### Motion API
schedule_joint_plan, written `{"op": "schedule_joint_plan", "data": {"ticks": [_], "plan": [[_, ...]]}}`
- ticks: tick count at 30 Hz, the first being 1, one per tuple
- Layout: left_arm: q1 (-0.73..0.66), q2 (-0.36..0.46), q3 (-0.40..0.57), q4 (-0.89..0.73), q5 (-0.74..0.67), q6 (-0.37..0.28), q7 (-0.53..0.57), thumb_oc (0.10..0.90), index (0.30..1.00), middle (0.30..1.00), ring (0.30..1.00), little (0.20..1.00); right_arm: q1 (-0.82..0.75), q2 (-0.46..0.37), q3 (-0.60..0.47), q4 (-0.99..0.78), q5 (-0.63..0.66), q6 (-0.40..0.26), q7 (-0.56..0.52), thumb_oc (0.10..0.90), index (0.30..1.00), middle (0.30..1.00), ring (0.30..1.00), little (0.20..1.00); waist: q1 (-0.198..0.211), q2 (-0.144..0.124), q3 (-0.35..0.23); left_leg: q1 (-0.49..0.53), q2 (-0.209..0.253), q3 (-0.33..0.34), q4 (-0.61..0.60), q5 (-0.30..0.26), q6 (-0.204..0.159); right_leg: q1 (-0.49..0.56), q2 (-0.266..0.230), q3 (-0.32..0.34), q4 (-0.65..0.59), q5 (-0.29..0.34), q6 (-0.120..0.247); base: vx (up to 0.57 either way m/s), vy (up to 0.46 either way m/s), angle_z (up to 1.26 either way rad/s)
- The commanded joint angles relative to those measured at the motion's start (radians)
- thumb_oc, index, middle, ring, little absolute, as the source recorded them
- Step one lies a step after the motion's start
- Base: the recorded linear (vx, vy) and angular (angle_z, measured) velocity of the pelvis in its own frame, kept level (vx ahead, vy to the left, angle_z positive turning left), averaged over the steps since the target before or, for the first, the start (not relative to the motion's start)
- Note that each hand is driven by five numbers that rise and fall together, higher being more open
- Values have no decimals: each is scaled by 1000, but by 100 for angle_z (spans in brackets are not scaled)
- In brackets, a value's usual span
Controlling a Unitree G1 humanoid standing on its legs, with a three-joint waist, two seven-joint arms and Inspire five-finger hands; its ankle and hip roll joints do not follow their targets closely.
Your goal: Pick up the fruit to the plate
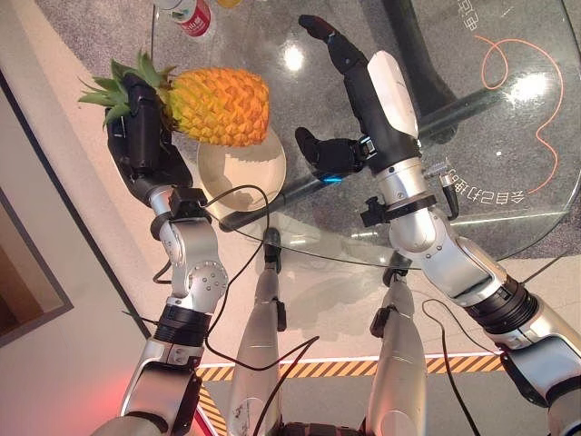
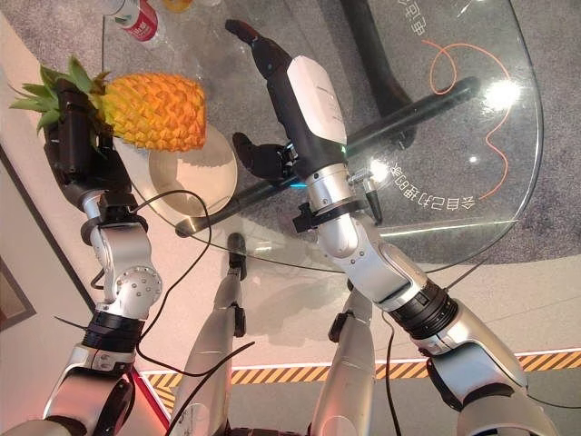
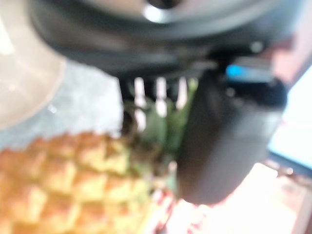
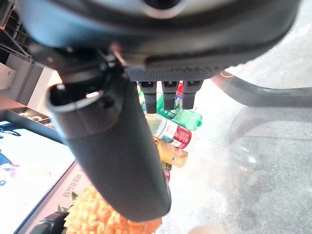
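A yellow-orange pineapple [image 1: 221, 105] with a green leafy crown hangs in the air above the left part of the glass table, partly over a cream plate [image 1: 259, 168]. My left hand [image 1: 141, 136] is shut on its crown end, and the left wrist view shows the fruit's skin [image 3: 58, 180] and green leaves past the thumb [image 3: 219, 141]. My right hand [image 1: 363, 82] hovers open over the middle of the table, fingers straight and thumb [image 1: 322, 154] out toward the plate, holding nothing.
The round glass table [image 1: 508, 145] stands on a dark frame, with its near rim running between my arms. A red-labelled bottle [image 1: 191, 16] stands at the far left edge beside other drinks [image 4: 173, 134]. An orange printed line loops on the glass.
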Motion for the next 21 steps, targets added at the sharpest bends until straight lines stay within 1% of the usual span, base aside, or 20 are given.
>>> {"op": "schedule_joint_plan", "data": {"ticks": [1, 3, 4, 6, 9, 10, 12, 15, 16, 18, 20, 21], "plan": [[-91, 39, 80, -133, 175, -150, 11, 100, 300, 300, 300, 200, -58, 17, -62, -87, -8, -73, -69, 800, 900, 900, 900, 900, 11, -11, -24, 36, 15, 7, -5, -32, -14, 19, -10, -69, 72, -16, 1, 0, 0, 0], [-90, 45, 85, -123, 218, -154, 38, 100, 300, 300, 300, 200, -40, 16, -72, -79, 9, -77, -86, 800, 900, 900, 900, 900, 8, -12, -24, 37, 17, 7, -5, -33, -14, 18, -8, -66, 75, -19, -1, 0, 0, 0], [-88, 55, 91, -108, 270, -160, 75, 100, 300, 300, 300, 200, -17, 17, -89, -61, 31, -86, -108, 800, 900, 900, 900, 900, 4, -14, -24, 44, 19, 8, -7, -33, -16, 22, -4, -63, 78, -24, -2, 0, 0, 0], [-86, 65, 99, -90, 318, -167, 109, 100, 300, 300, 300, 200, 11, 15, -111, -42, 51, -97, -143, 800, 900, 900, 900, 900, 0, -19, -24, 44, 21, 8, -8, -32, -16, 22, 0, -60, 78, -23, -4, 0, 0, 0], [-76, 82, 113, -57, 393, -178, 161, 100, 300, 300, 300, 200, 77, 19, -163, 3, 105, -135, -211, 800, 900, 900, 900, 900, -9, -30, -24, 53, 27, 9, -6, -41, -19, 27, 5, -57, 88, -37, -4, 0, 0, 0], [-78, 88, 118, -48, 409, -184, 173, 100, 300, 300, 300, 200, 94, 21, -181, 15, 115, -145, -238, 800, 900, 900, 900, 900, -12, -33, -24, 42, 28, 9, -3, -35, -17, 17, 7, -57, 88, -30, -7, 0, 0, 0], [-63, 97, 129, -15, 468, -200, 213, 100, 300, 300, 300, 200, 164, 31, -236, 69, 129, -186, -296, 800, 900, 900, 900, 900, -24, -40, -24, 50, 32, 12, -3, -44, -17, 20, 14, -51, 96, -43, -8, 0, 0, 0], [-52, 118, 143, 18, 513, -202, 242, 100, 300, 300, 300, 200, 230, 39, -297, 149, 156, -226, -361, 800, 900, 900, 900, 900, -33, -48, -24, 55, 36, 14, -1, -47, -17, 24, 18, -49, 97, -45, -8, 0, 0, 0], [-55, 120, 143, 20, 515, -203, 243, 100, 300, 300, 300, 200, 231, 39, -302, 155, 156, -231, -362, 800, 900, 900, 900, 900, -33, -49, -24, 48, 36, 14, 0, -41, -16, 18, 18, -49, 95, -38, -9, 0, 0, 0], [-50, 139, 152, 51, 557, -202, 262, 100, 300, 300, 300, 200, 265, 43, -348, 234, 203, -260, -402, 800, 900, 900, 900, 900, -37, -55, -24, 57, 39, 13, 2, -50, -18, 25, 21, -48, 98, -44, -7, 0, 0, 0], [-54, 149, 152, 63, 575, -200, 272, 100, 300, 300, 300, 200, 275, 47, -367, 266, 228, -275, -416, 800, 900, 900, 900, 900, -37, -58, -24, 50, 39, 12, 5, -45, -16, 20, 22, -48, 95, -37, -8, 0, 0, 0], [-56, 161, 155, 77, 597, -195, 284, 100, 300, 300, 300, 200, 287, 51, -389, 307, 267, -288, -431, 800, 900, 900, 900, 900, -38, -62, -24, 49, 41, 11, 7, -46, -18, 20, 24, -48, 96, -36, -7, 10, -32, -1]]}}
